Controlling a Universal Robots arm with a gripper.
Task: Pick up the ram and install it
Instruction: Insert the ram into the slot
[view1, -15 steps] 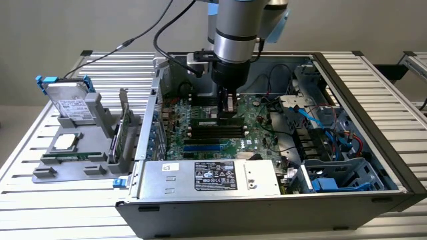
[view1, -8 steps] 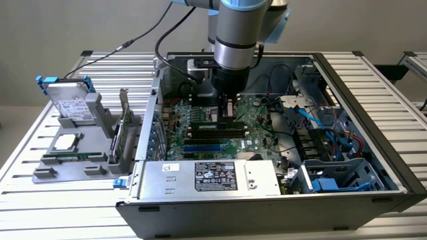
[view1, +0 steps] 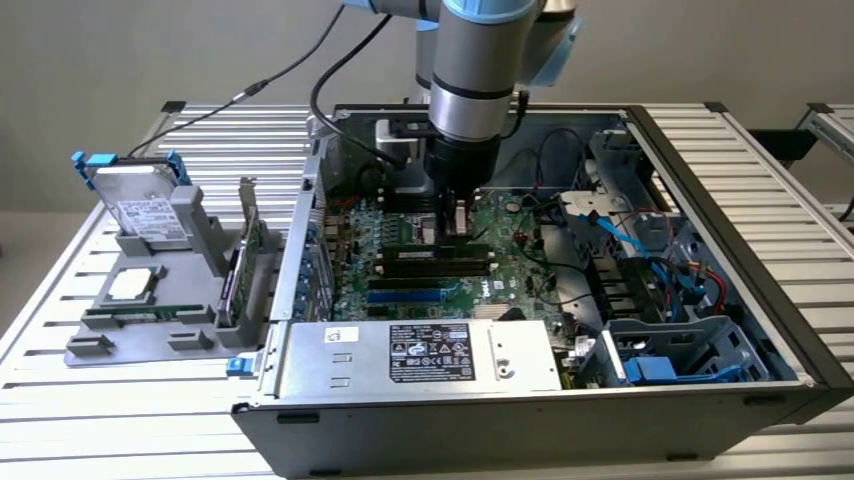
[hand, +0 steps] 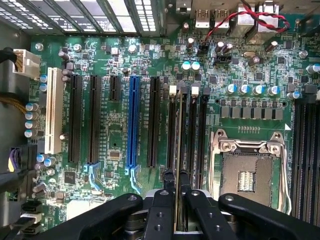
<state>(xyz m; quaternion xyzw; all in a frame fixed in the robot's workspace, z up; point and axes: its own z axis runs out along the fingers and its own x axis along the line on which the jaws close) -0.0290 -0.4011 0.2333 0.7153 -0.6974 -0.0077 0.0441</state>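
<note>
The black metal fingers (hand: 167, 192) pinch the thin green ram stick (hand: 178, 135) right above the long black slots (hand: 192, 130) on the green motherboard (hand: 112, 135); I think it's the fitting-in step, needing a straight, even push.

A green motherboard (hand: 117, 135) carries black slots (hand: 75, 117), one blue slot (hand: 132, 120) and one white slot (hand: 54, 117), beside a twisted red-and-black wire (hand: 250, 17). The black gripper (hand: 176, 180) pinches the ram (hand: 176, 130), pale along its edge. The silver power supply (view1: 327, 365) bears a black label (view1: 431, 353).
</note>
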